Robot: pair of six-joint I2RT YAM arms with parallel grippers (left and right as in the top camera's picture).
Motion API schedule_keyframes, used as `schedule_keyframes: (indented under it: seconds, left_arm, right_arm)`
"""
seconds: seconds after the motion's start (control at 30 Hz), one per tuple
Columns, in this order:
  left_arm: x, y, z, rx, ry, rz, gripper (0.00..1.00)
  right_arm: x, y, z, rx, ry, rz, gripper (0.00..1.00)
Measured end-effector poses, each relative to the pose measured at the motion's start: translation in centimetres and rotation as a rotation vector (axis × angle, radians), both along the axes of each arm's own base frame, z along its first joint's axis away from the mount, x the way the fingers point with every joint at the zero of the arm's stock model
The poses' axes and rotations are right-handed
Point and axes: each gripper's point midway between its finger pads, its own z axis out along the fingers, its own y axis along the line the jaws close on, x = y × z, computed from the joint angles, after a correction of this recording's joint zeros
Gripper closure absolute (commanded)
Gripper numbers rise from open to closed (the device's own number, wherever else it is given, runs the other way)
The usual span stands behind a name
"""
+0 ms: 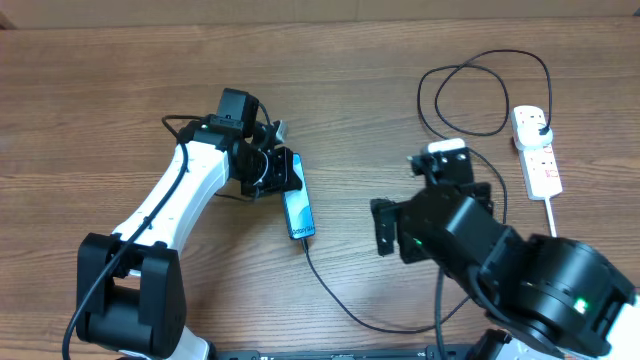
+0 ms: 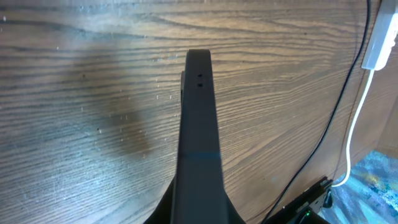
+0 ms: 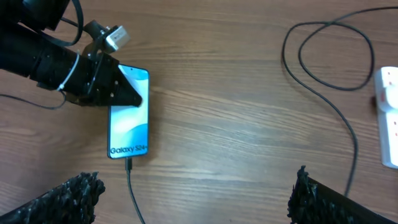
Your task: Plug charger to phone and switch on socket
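Left gripper (image 1: 279,172) clamped on the upper end of the phone (image 1: 299,210). Right wrist view shows its black fingers (image 3: 107,82) overlapping the phone's top left corner. Phone screen lit light blue, facing up, "Galaxy S24+" legible near its lower end. In the left wrist view the phone (image 2: 199,124) shows only as a dark, narrow slab seen edge-on; the fingers themselves are not distinct there. The phone is raised off the wooden table (image 1: 120,90). Charger (image 1: 340,295) connector seated in the phone's lower end. Its thin black cable runs toward the near table edge, passes under the right arm, then loops at the far right. White plug sits in the end outlet of the socket (image 1: 537,150). Switch position too small to read. Thick white cord (image 2: 354,137) trails from the socket. Right gripper (image 3: 196,198) spread wide, holding nothing, well apart from phone and socket.
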Motion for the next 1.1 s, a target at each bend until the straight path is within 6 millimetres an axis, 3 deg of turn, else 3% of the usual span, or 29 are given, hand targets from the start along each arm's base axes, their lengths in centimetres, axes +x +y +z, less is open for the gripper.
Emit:
schedule_keyframes:
  seconds: [0.2,0.33,0.57,0.83,1.1]
  left_arm:
    - [2.4,-0.6,1.5,-0.01,-0.053,-0.018,0.96]
    - [3.7,-1.7,0.6,-0.041,-0.006,-0.091,0.96]
    - [3.7,-2.7,-3.5,-0.082,0.118,-0.206,0.96]
    - [3.2,-3.2,-2.9,-0.122,0.105,-0.269,0.96]
    - [4.0,-3.2,-3.4,-0.078,0.046,-0.296,0.96]
  right_arm:
    - [0.8,1.2,-0.6,0.017,0.017,-0.03,0.0]
    - [0.8,1.1,-0.8,0.022,0.025,-0.044,0.0]
    - [0.1,0.1,-1.5,-0.019,0.06,-0.056,0.0]
    - [0.6,0.5,-1.1,0.047,0.048,-0.114,0.0]
    - [0.2,-0.1,-1.5,0.032,0.068,-0.134,0.0]
